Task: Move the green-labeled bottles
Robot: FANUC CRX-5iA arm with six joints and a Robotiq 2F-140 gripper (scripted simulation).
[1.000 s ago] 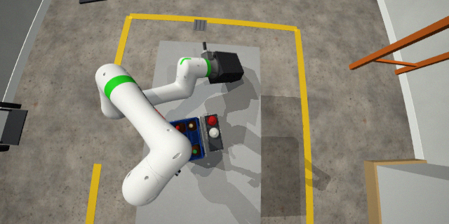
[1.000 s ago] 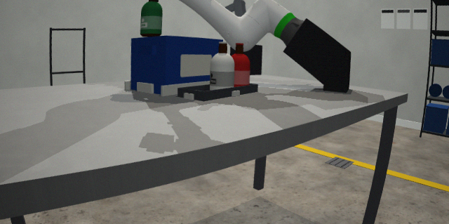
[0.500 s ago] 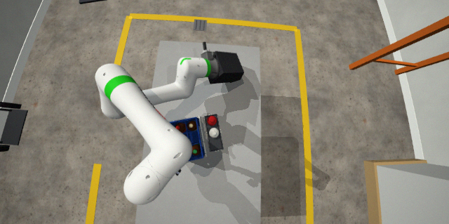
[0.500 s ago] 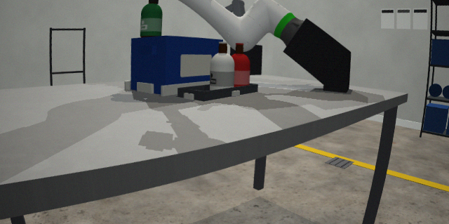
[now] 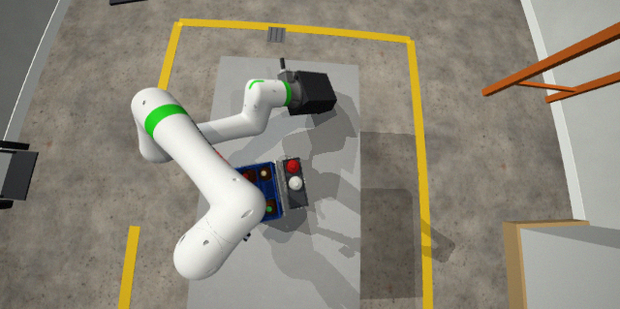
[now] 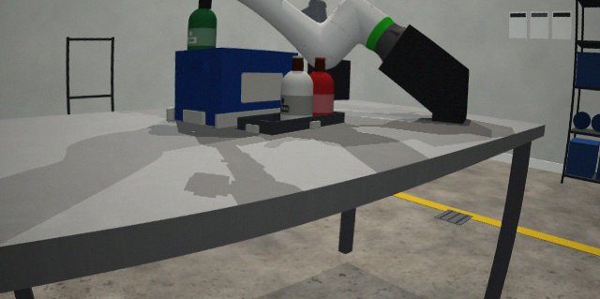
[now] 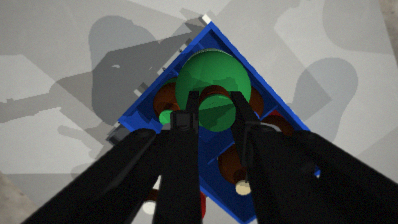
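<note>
Green-labeled bottle (image 6: 202,29), upright, its base partly sunk into the blue crate (image 6: 211,81); the fingers are closed narrowly on its neck. Beside the crate, the tray (image 6: 262,123) carries a white bottle (image 6: 296,94) and a red bottle (image 6: 322,90).

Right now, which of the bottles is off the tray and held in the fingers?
The green bottle, gripped by its neck above the blue crate; the white bottle and red bottle stand on the tray.
</note>
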